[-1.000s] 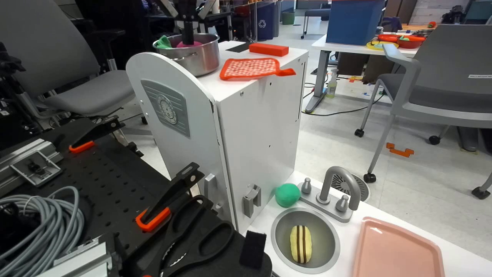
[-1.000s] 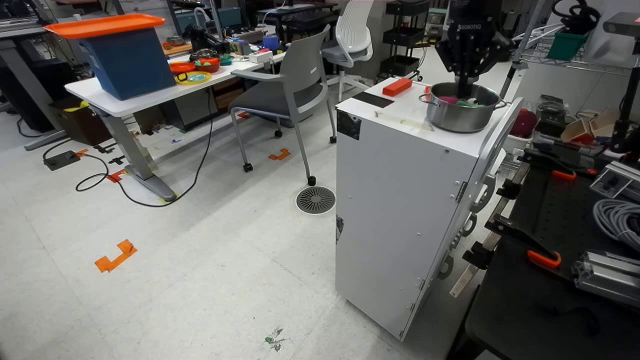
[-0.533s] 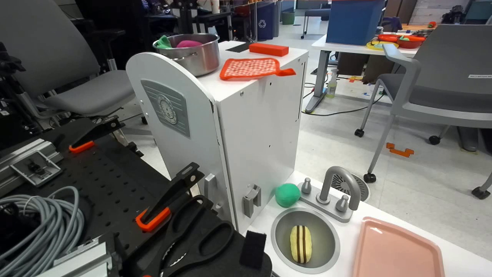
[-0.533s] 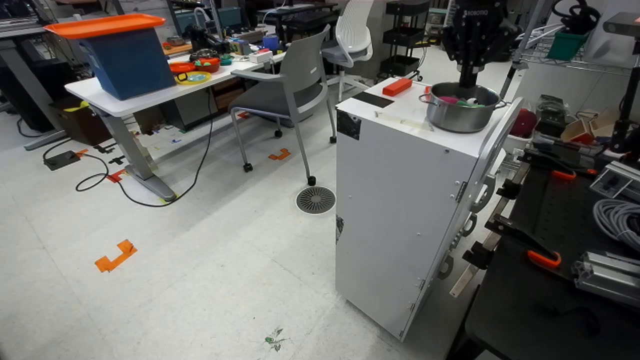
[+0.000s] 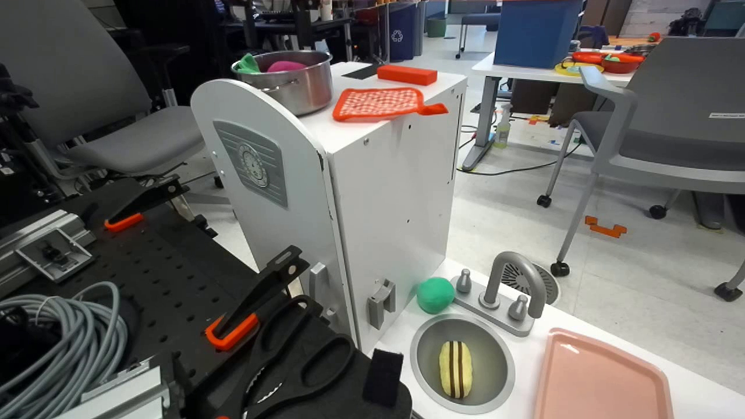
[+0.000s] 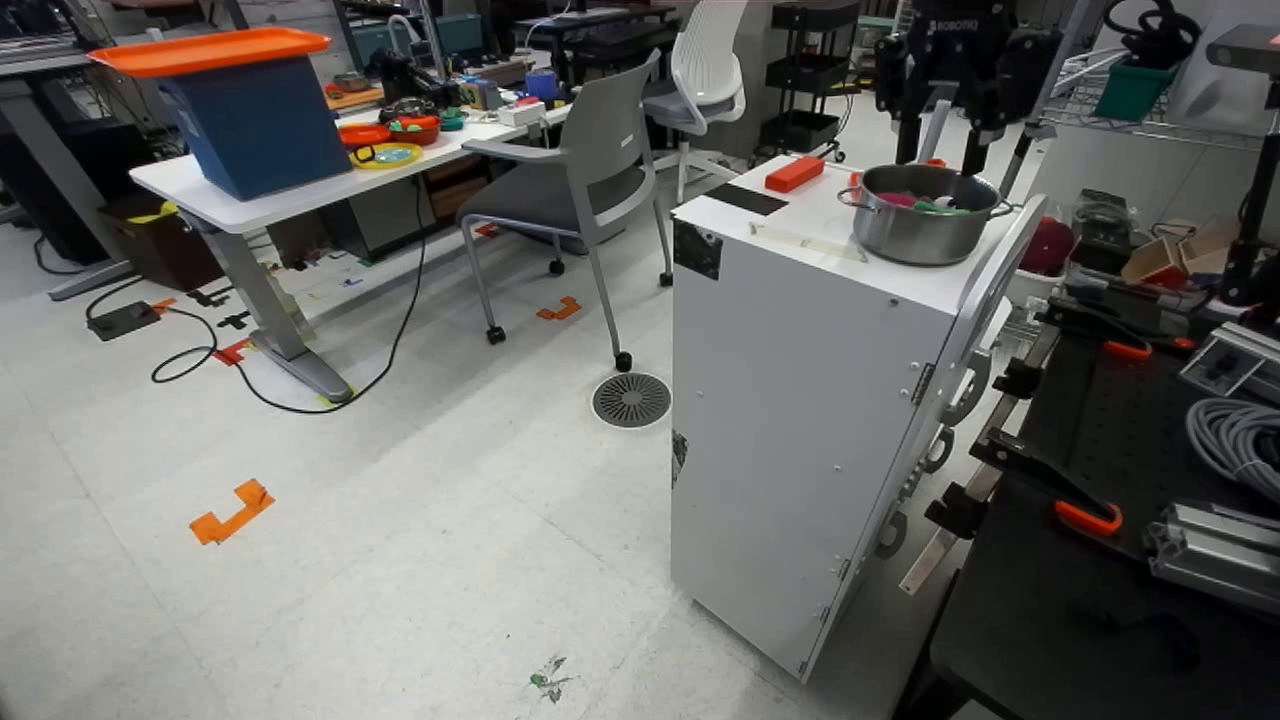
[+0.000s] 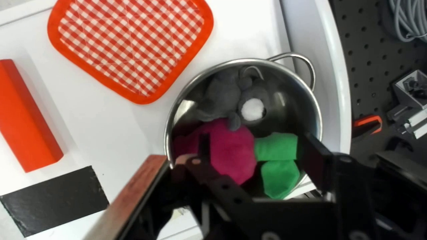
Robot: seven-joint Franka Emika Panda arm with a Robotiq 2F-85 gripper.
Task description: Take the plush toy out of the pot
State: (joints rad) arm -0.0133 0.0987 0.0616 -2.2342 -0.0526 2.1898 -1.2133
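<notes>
The plush toy (image 7: pixel 233 146), with a magenta body and a green part, lies inside the pot (image 6: pixel 920 238). In an exterior view its magenta top (image 5: pixel 285 66) shows near the rim. Shiny and silver, the pot (image 5: pixel 308 87) stands upright on top of a white cabinet. A grey plush piece (image 7: pixel 223 95) with a white tip shares the pot, touching the magenta body. My gripper (image 6: pixel 941 160) hangs just above the pot, open, nothing between its fingers. From the wrist, its jaws stand apart either side of the toy's magenta and green parts, covering some of the toy.
A red checked pot holder (image 7: pixel 133 43) and an orange-red block (image 7: pixel 26 116) lie beside the pot on the cabinet top. A raised white panel (image 5: pixel 256 116) borders the pot. Below are a sink (image 5: pixel 419 355) holding a yellow striped item, a green ball (image 5: pixel 435 295) and a pink tray (image 5: pixel 605 372).
A second ago my gripper's fingers were shut together and reached down into the pot. They have risen above the rim and spread apart. Pot and toy have not visibly moved.
</notes>
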